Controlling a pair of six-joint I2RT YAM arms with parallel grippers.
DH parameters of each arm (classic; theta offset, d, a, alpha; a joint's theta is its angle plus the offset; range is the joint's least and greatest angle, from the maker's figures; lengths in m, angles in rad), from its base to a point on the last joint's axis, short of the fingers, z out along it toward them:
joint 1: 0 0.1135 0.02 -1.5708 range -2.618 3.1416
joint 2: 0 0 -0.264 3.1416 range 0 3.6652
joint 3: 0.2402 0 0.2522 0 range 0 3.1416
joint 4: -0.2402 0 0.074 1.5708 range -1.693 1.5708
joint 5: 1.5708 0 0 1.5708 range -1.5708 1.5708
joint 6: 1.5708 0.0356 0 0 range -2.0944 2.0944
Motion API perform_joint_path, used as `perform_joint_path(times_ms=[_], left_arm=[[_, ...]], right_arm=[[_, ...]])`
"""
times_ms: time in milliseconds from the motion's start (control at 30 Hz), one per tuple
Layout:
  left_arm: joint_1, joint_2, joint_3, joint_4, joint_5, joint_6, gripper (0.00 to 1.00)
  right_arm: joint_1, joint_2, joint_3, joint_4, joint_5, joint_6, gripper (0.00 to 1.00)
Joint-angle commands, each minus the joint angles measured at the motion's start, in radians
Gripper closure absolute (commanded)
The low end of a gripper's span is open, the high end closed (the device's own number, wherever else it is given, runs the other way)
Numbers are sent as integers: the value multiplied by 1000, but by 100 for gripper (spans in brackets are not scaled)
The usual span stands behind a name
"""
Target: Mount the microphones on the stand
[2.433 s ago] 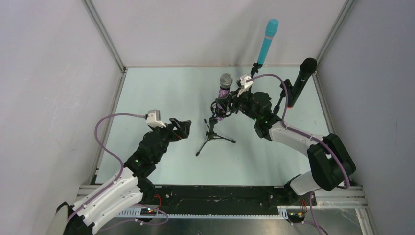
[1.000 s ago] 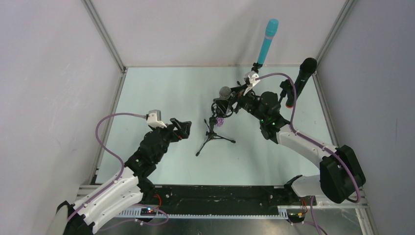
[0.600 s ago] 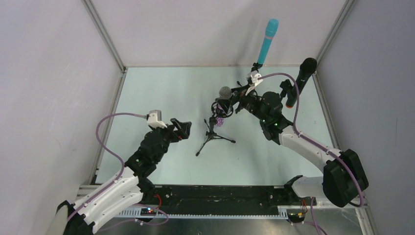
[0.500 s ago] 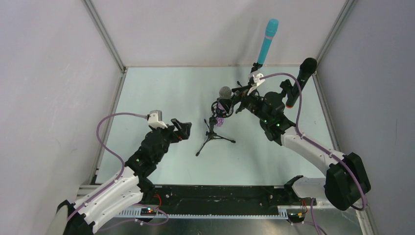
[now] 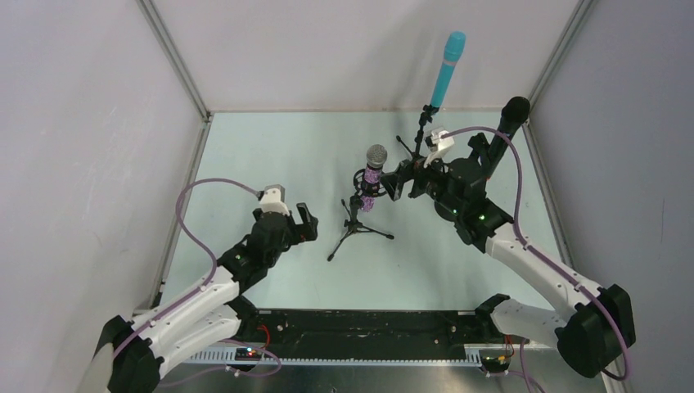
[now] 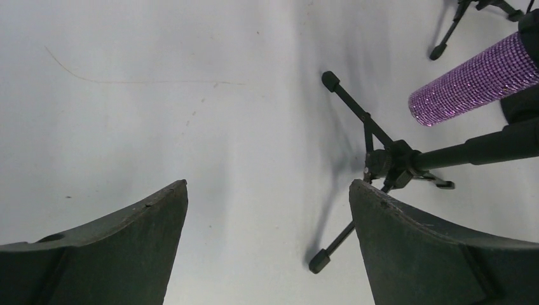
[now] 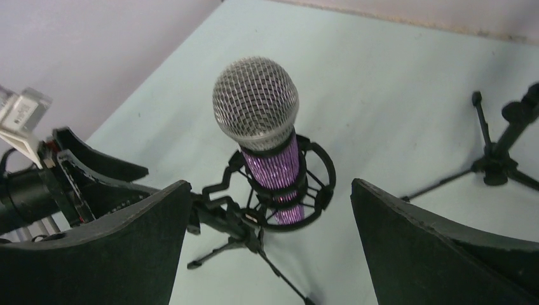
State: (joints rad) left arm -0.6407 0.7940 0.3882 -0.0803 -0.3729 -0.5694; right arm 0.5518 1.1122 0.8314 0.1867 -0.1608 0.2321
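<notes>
The purple glitter microphone (image 5: 374, 169) (image 7: 266, 136) stands upright in the round black shock mount of a small tripod stand (image 5: 357, 228) (image 6: 388, 166) at the table's middle, its lower end (image 6: 471, 79) showing in the left wrist view. The cyan microphone (image 5: 447, 70) stands on a stand at the back. The black microphone (image 5: 507, 123) sits on a stand at the back right. My right gripper (image 5: 399, 182) (image 7: 270, 185) is open, just right of the purple microphone and apart from it. My left gripper (image 5: 301, 223) (image 6: 268, 185) is open to the left of the tripod, holding nothing.
Grey walls with metal corner posts (image 5: 173, 61) enclose the pale green table (image 5: 270, 155). Another stand's tripod legs (image 7: 492, 162) spread on the table behind the purple microphone. Purple cables (image 5: 196, 196) loop off both wrists.
My right gripper let go of the purple microphone and drew back to the right, leaving it upright in the mount. The left arm moved lower and turned.
</notes>
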Motion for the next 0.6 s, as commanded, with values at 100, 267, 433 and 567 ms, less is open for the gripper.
perform_joint_path(times_ms=[100,267,433,567], left_arm=[[5,12,92,-50,-96,122,1],[4,5,104,-51,-163,200,2],[4,-9,112,-51,-274,315,2],[4,-17,110,-43,-322,444,2]], right_arm=[[-3,-110,-41,-246,73,-12,1],[-3,-209,-146,-254,84,-36,0],[-3,-264,-255,-265,113,-81,0],[-3,-303,-333,-207,130,-115,0]])
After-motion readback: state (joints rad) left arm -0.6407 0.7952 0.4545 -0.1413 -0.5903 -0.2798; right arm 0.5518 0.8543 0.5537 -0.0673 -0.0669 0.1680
